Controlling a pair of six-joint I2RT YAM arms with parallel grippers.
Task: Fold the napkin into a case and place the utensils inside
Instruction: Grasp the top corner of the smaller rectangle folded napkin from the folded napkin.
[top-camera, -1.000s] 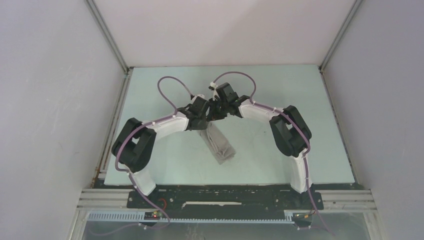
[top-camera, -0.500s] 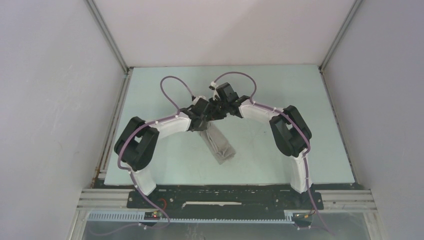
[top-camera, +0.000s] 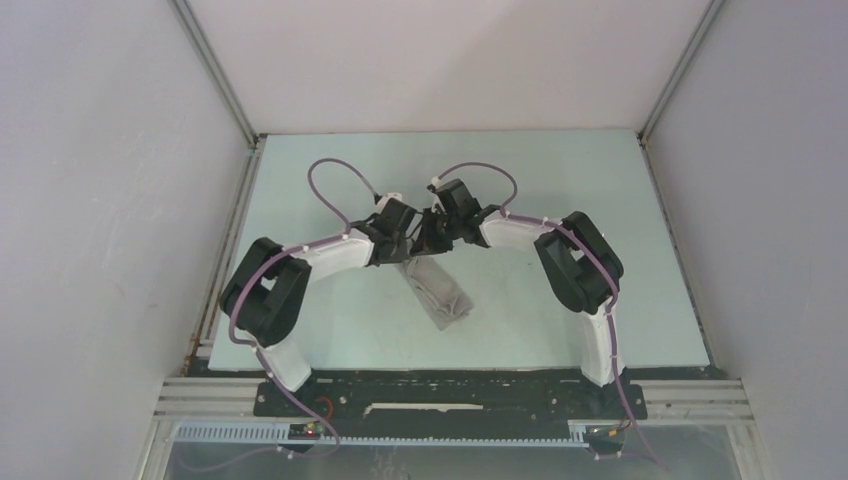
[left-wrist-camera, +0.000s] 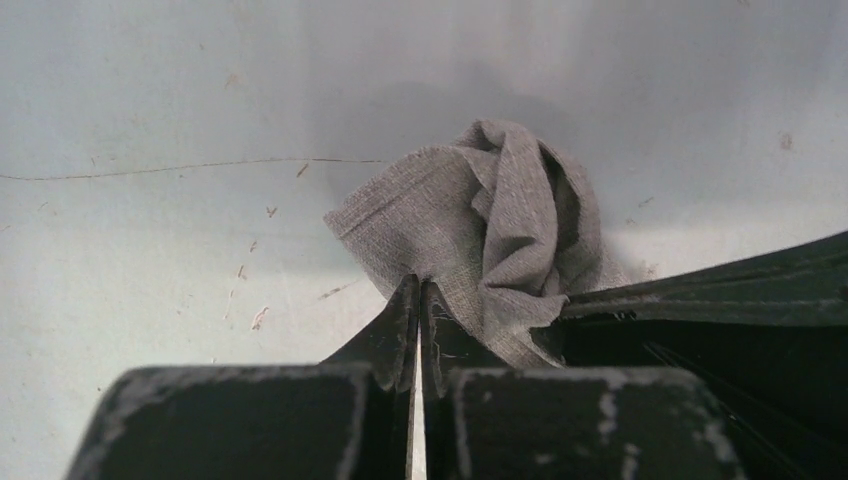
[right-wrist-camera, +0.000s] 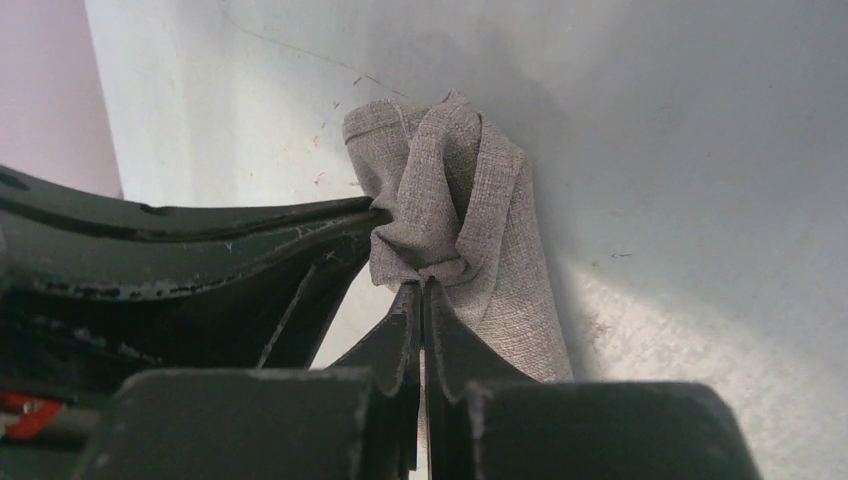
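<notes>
The taupe-grey napkin (top-camera: 440, 292) lies folded in a narrow strip on the table, its far end lifted and bunched. My left gripper (top-camera: 412, 250) is shut on that far end; the cloth (left-wrist-camera: 480, 220) is pinched at the fingertips in the left wrist view. My right gripper (top-camera: 432, 243) is shut on the same end right beside it; the crumpled cloth (right-wrist-camera: 450, 200) shows at its tips in the right wrist view. The two grippers nearly touch. The utensils are out of view.
The pale green table top (top-camera: 330, 300) has white walls on three sides. A metal rail (top-camera: 460, 400) with the arm bases runs along the near edge. The arms' purple cables (top-camera: 330, 175) loop above the wrists.
The left gripper has closed, and the right one has moved a little toward the near edge, still pinching the napkin's far end. The napkin strip looks slightly shorter.
</notes>
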